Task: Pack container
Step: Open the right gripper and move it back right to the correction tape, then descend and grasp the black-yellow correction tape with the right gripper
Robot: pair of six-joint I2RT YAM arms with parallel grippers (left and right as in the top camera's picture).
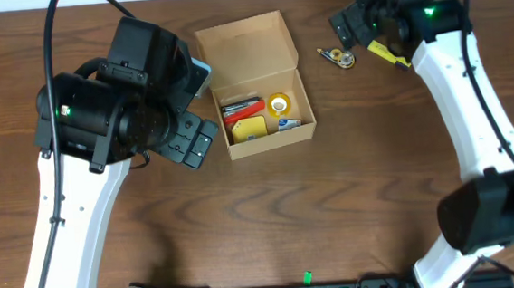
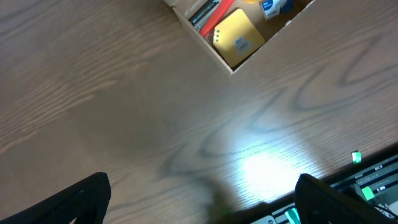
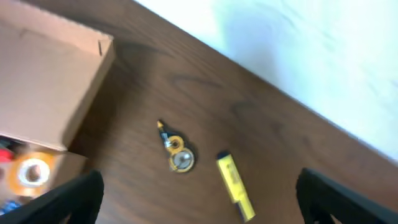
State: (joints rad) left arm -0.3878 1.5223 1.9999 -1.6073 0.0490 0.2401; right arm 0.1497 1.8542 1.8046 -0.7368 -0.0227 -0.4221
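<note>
1. Left tool has its two fingers wide apart, and between them is only bare tabletop. The left wrist view shows this clearly; from overhead the fingers are hard to read against the dark arm.
2. Right tool is also spread open and holds nothing. It hangs over the tabletop near the far edge, to the right of the container.
3. The container stands on the tabletop between the two arms, closer to the left one. Its flap lid is open toward the far side. Only the overhead view shows the container whole.
4. The overhead view shows what lies inside: a red pen, a yellow tape roll, a flat yellow piece and a small blue-white item.
5. The left wrist view catches only one corner of the container at its top edge, with the flat yellow piece and the red pen inside.
6. The right wrist view shows two things outside the container: a small round item with a pointed tip and a yellow marker, near each other but apart. From overhead, the right arm partly covers the marker.
</note>
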